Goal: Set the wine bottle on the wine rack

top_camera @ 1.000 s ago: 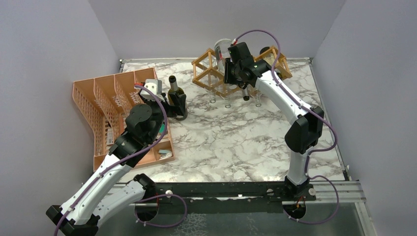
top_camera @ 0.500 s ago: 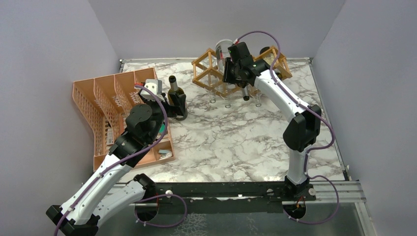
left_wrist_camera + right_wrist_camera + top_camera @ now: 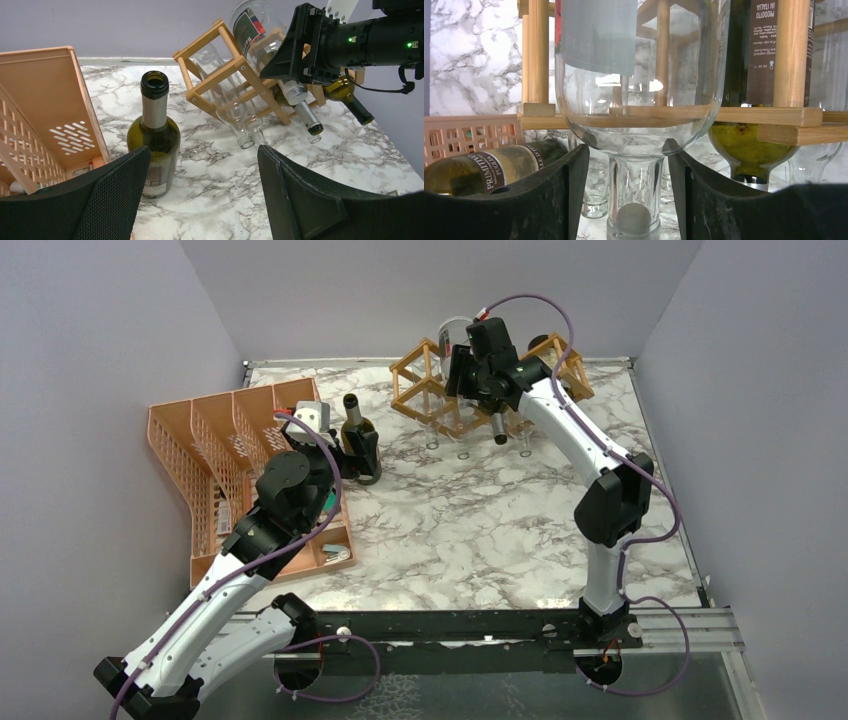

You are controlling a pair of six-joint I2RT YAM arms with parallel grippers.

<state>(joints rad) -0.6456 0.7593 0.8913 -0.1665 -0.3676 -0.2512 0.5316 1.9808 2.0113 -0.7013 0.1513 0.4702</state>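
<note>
My right gripper (image 3: pixel 626 150) unclenched, fingers (image 3: pixel 524 200) either side of the neck of the clear wine bottle (image 3: pixel 634 120), not touching it, its body resting in the wine rack (image 3: pixel 538 50)

One rack (image 3: pixel 216 78) and one orange organizer (image 3: pixel 200 440) sit on the bench (image 3: pixel 225 175). One upright bottle (image 3: pixel 153 135) stands alone. At least five bottles (image 3: pixel 248 30) lie in the rack, but overlapping glass hides the exact count.
</note>
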